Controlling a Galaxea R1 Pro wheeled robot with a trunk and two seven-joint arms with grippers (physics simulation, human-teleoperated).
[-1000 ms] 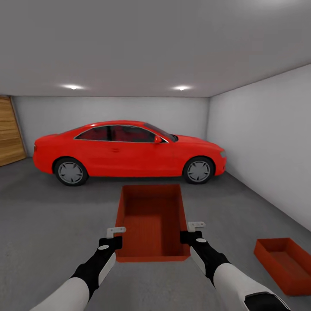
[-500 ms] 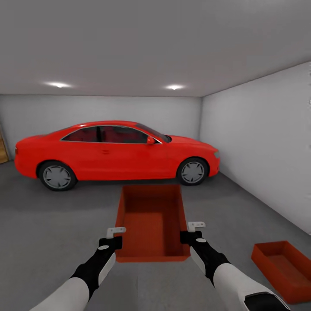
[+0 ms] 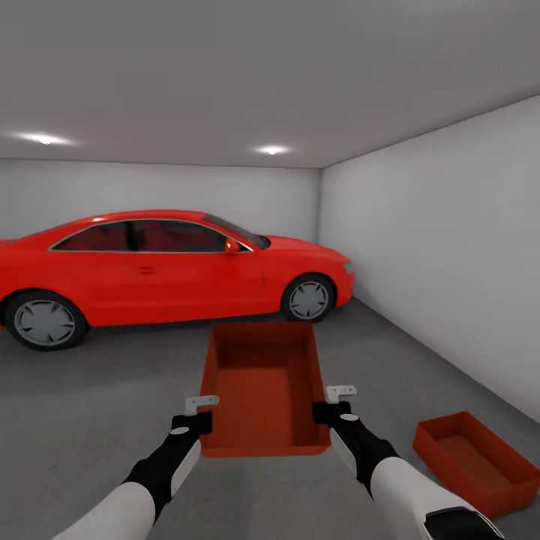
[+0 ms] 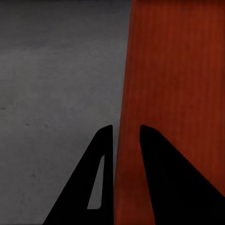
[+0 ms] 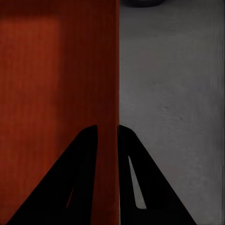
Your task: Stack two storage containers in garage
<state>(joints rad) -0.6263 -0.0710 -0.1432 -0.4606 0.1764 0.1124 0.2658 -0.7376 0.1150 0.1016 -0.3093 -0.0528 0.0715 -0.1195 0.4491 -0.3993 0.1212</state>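
An open orange-red box (image 3: pixel 264 388) hung in front of the robot, above the grey floor (image 3: pixel 90 390). The left gripper (image 4: pixel 125 136) and right gripper (image 5: pixel 108 131) each pinched a side wall. The second box (image 3: pixel 474 461) sat on the floor at right.

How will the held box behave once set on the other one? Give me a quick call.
The held box probably stays stiff: each gripper, left and right, pinches only a thin side wall, yet it looks level. It looks empty, so likely light. Its smooth walls may slide on the box on the floor, so set it down squarely.
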